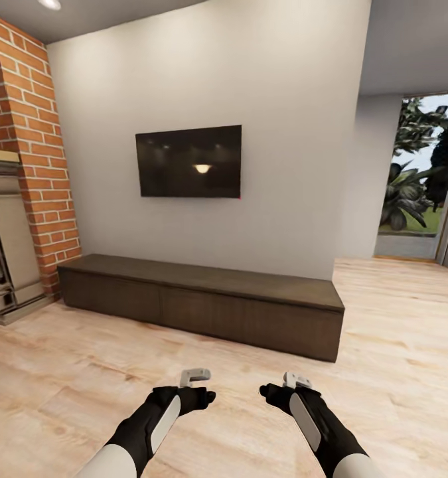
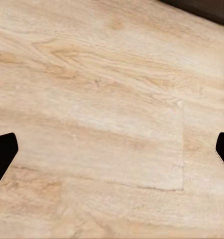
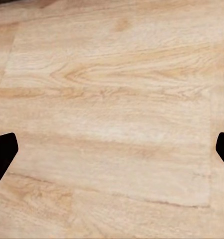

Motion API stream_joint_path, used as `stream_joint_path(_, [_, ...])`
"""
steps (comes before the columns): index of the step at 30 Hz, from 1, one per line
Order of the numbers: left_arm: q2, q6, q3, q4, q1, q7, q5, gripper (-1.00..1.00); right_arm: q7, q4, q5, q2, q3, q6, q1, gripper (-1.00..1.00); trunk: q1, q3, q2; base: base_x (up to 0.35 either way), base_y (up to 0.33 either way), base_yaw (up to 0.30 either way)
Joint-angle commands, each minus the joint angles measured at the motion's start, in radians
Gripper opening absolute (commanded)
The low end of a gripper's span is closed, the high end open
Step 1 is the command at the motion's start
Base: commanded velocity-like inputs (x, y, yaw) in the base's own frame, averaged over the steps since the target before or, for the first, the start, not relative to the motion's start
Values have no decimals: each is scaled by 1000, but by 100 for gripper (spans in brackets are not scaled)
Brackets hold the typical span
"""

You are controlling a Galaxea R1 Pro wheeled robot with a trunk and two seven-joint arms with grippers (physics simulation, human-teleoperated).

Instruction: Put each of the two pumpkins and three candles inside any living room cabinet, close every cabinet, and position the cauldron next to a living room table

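One long, low dark-brown wood cabinet [image 1: 204, 302] against white wall ahead, flat top bare, drawer fronts flush. Black screen [image 1: 188, 161] above it; brick column [image 1: 34, 146] at left. Pale wood-grain plank floor [image 1: 84, 372]. My left fingers [image 1: 194, 377] spread wide, nothing between; my right fingers [image 1: 297, 380] spread wide too.

Bare wood floor [image 1: 204, 358] lies open before the cabinet [image 1: 204, 302], free passage. Cabinet blocks along the wall; brick fireplace [image 1: 14, 199] stands touching the cabinet's left end.
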Motion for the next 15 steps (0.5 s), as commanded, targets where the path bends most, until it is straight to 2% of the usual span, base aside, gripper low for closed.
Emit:
stream_joint_path(1, [1, 5, -1, -2, 0, 0, 2, 100, -9, -1, -11, -1, 4, 3, -1, 100, 0, 0, 0, 275, 0, -269])
stream_joint_path(15, [2, 6, -1, -2, 0, 0, 2, 100, -10, -1, -10, -2, 4, 3, -1, 100, 0, 11, 0, 258, 46, -267])
